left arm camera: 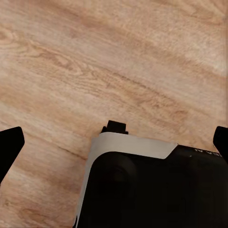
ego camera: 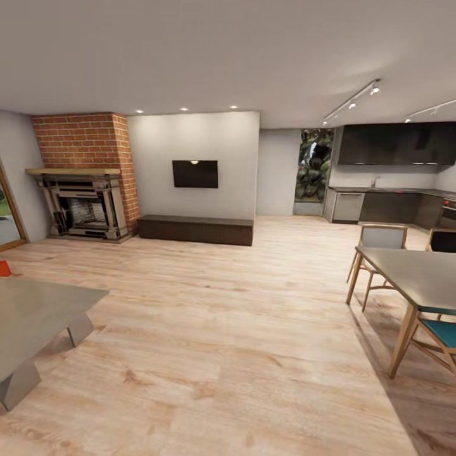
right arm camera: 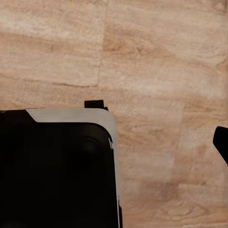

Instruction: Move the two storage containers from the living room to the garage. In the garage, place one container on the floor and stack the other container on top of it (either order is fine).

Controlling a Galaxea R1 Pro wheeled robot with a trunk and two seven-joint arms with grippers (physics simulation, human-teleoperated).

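Head view is showing the living room plank floor [ego camera: 209, 329]; orange bit [ego camera: 4, 268], prob. a container, peeking far left past grey table [ego camera: 31, 310]. Left gripper [left arm camera: 114, 142] spread wide, empty; right can't tell. Should be turning left, approaching slow.

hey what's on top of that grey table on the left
A small red-orange thing shows at the picture's edge, by the far side of the grey table; it is cut off, so whether it rests on the table or stands behind it cannot be told. The visible top is otherwise bare.

Red brick fireplace [ego camera: 85, 174], pale wood floor [ego camera: 215, 329]
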